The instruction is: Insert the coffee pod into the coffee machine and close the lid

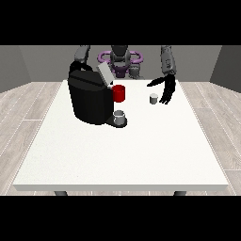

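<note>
Small pale grey cylindrical coffee pod (pixel 153 98) upright on the table, just beside the black hand at the view's right (pixel 166 89), on that hand's machine-facing side and apparently apart from it, though contact hard to rule out from here. Fingers of that hand straight and pointing down towards the tabletop, thumb spread out towards the machine; open, holding nothing. Other hand at the view's left partly hidden behind the machine; only a grey arm (pixel 82 53) and part of the black hand showing above it, so finger state impossible to tell.

Bulky black boxy coffee machine (pixel 90 98) well to the pod's left, its grey lid (pixel 104 74) tilted up and open. Red cylindrical part (pixel 119 93) at the machine's front, on the side facing the pod. Small grey cup (pixel 120 116) on the machine's base, below the red part.

Large white rectangular table (pixel 122 155) under the machine, pod and cup. Light wood-plank floor (pixel 23 113) around the table, grey walls (pixel 14 66) behind.

Pod: short, plain, pale, with a slightly lighter top.
</note>
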Controlling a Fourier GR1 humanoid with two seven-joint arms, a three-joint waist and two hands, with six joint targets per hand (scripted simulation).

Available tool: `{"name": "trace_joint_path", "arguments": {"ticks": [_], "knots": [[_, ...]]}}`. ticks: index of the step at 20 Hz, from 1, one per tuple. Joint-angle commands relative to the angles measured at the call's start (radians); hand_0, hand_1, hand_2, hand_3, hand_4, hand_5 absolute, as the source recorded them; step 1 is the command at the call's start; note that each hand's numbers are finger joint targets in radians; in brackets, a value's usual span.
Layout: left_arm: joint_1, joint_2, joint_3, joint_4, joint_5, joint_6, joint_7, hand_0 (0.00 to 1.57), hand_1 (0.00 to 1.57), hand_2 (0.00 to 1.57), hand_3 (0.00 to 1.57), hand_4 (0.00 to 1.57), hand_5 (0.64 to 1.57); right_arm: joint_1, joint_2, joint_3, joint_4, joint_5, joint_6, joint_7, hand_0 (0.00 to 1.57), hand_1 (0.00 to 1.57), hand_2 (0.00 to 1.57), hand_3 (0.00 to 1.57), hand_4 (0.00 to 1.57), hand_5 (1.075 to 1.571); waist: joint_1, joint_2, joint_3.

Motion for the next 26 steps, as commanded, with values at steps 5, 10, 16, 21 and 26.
{"name": "trace_joint_path", "arguments": {"ticks": [5,10,16,21,26], "knots": [[-0.061,0.007,-0.046,0.108,-0.126,0.058,0.009,0.63,0.63,0.76,0.49,0.00,1.571,-0.026,0.022,0.020,0.020,0.001,-0.018,0.006,0.00,0.00,0.00,0.00,0.39,1.571,-0.027,0.013,0.0001],[-0.036,0.024,-0.069,0.174,-0.208,0.114,-0.074,0.55,0.55,0.70,0.45,0.00,1.571,-0.045,-0.006,0.012,-0.006,0.007,-0.006,0.062,0.00,0.00,0.00,0.00,0.45,1.571,-0.028,0.016,-0.0003],[-0.113,0.023,-0.027,0.227,-0.234,0.199,-0.136,0.72,0.72,0.86,0.65,0.23,1.571,-0.042,0.022,0.028,0.020,0.004,-0.043,-0.001,0.00,0.00,0.00,0.00,0.49,1.571,-0.033,0.039,-0.0002],[-0.127,0.008,-0.040,0.249,-0.292,0.264,-0.098,0.84,0.84,0.97,0.75,0.38,1.571,-0.014,0.015,0.008,0.051,-0.024,-0.001,-0.039,0.00,0.00,0.00,0.00,0.50,1.571,-0.038,0.023,0.0001],[-0.118,0.046,-0.059,0.305,-0.349,0.281,-0.154,0.90,0.90,1.01,0.78,0.31,1.571,-0.048,-0.005,-0.007,0.011,-0.044,0.004,0.032,0.00,0.00,0.00,0.00,0.52,1.571,-0.043,0.033,0.0000]]}}
